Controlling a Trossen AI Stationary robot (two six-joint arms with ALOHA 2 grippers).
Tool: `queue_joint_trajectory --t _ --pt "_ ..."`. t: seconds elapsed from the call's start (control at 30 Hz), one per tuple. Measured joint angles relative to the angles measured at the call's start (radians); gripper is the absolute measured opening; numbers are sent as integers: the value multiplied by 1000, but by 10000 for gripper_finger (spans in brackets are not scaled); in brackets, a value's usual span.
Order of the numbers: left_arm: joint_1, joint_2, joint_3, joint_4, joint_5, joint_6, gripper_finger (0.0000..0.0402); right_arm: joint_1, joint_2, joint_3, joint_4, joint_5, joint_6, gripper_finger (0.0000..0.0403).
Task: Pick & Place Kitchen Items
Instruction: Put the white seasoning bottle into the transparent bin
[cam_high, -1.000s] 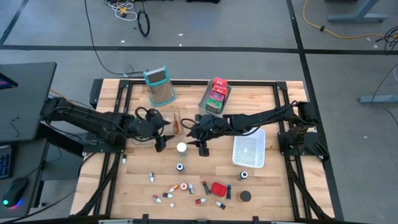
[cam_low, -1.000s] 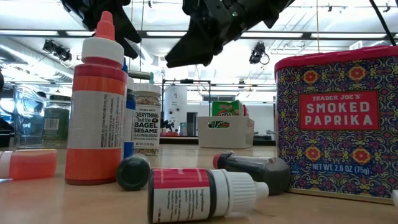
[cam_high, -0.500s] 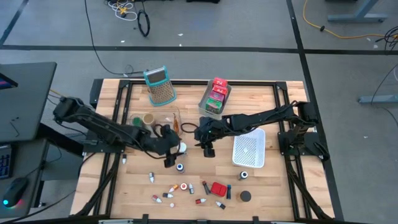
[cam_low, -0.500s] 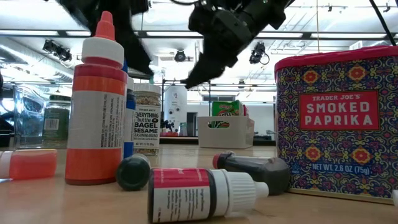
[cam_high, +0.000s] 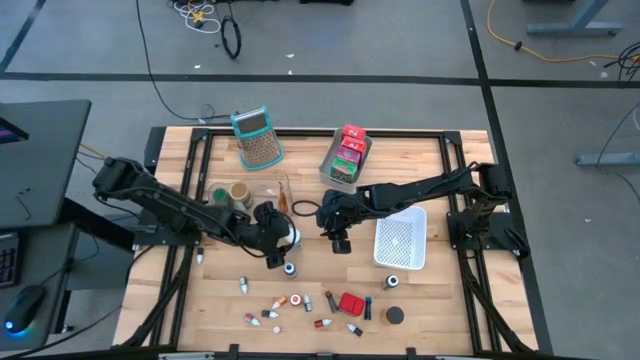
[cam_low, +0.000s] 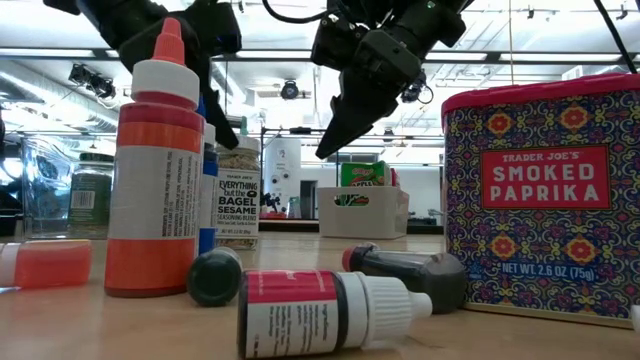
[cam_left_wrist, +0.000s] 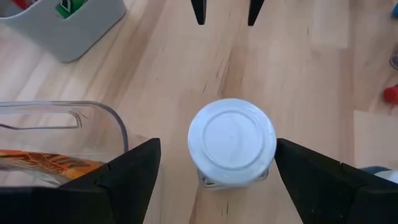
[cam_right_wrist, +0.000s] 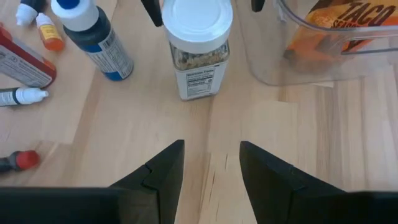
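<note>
- Far left, the green-lidded jar (cam_high: 218, 192) and the tan-topped jar (cam_high: 238, 190) stand side by side behind the left arm, well out of the action.
- The clear container (cam_left_wrist: 68, 140) with an orange packet inside sits just beside the target, crowding one finger's path; mind that wall.
- Left gripper (cam_left_wrist: 214, 165) hangs over the white-lidded seasoning jar (cam_left_wrist: 232, 140), fingers spread wide and straddling it, nothing held yet.
- That jar stands upright near the table's middle; it looks rigid, light and smooth-sided, so probably a bit slippery. Best bet: squeeze the body just under the lid.
- A blue-capped bottle (cam_right_wrist: 93, 38) stands near the jar on the open side, apart from it.
- Right gripper (cam_right_wrist: 208, 163) faces the same jar from across, fingers parted, empty, close enough to risk a clash.
- Further right, the white mesh basket (cam_high: 400, 243) lies clear of the jar.
</note>
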Motion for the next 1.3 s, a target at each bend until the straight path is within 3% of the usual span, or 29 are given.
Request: queue_joint_trajectory --t 0.23,0.6,0.9,1.3 --pt "0 0 0 1 1 -2 311 1 0 0 9 0 0 165" --pt "0 0 0 3 -30 -2 206 0 0 0 10 -8 0 165" --pt "-16 -6 0 27 -65 18 196 0 0 0 10 -8 0 165" --pt "-34 -50 0 50 -25 -38 70 0 0 -1 22 -9 0 165"
